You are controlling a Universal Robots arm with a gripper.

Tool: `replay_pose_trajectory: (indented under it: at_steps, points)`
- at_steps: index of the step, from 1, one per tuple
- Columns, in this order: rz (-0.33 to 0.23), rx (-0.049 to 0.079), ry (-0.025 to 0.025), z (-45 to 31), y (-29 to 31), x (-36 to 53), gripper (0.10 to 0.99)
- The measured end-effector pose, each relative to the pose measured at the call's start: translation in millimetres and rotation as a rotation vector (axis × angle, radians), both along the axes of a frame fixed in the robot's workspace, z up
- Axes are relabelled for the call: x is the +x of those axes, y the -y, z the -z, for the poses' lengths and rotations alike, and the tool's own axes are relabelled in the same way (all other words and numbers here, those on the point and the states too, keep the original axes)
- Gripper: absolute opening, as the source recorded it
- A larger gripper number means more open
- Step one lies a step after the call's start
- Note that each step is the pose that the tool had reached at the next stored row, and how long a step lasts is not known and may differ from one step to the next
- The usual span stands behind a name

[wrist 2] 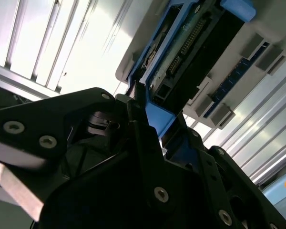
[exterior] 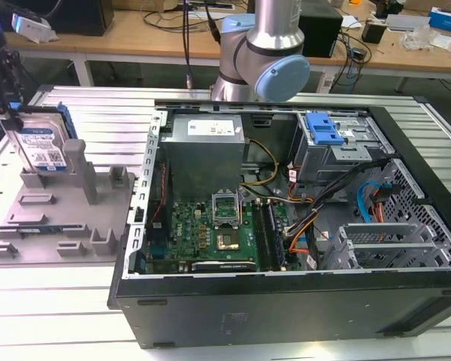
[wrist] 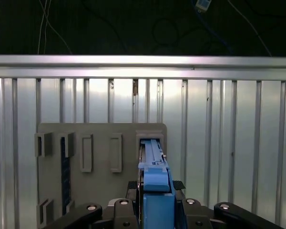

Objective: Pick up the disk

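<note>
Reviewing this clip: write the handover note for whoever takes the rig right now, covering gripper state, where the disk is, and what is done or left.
Gripper: shut on the disk's blue rail, fingers on either side in both wrist views.
Disk: stands on edge in a slot of the grey holder tray, at the exterior view's left, beside the open computer case. Its label faces the exterior camera.
Done: grasp made.
Left: whether the disk has lifted clear of its slot cannot be told; it sits at or just above the tray.
</note>
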State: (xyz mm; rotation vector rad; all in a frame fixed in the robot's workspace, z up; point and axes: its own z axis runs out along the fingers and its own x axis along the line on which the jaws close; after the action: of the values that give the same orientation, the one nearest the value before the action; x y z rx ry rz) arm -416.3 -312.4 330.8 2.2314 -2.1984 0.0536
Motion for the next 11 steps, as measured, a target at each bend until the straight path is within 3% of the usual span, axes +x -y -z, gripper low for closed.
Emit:
replay_pose_trajectory:
  at_steps: [11]
  points:
    - [0.000, 0.000, 0.0000, -49.4, 0.0, 0.5, 0.369]
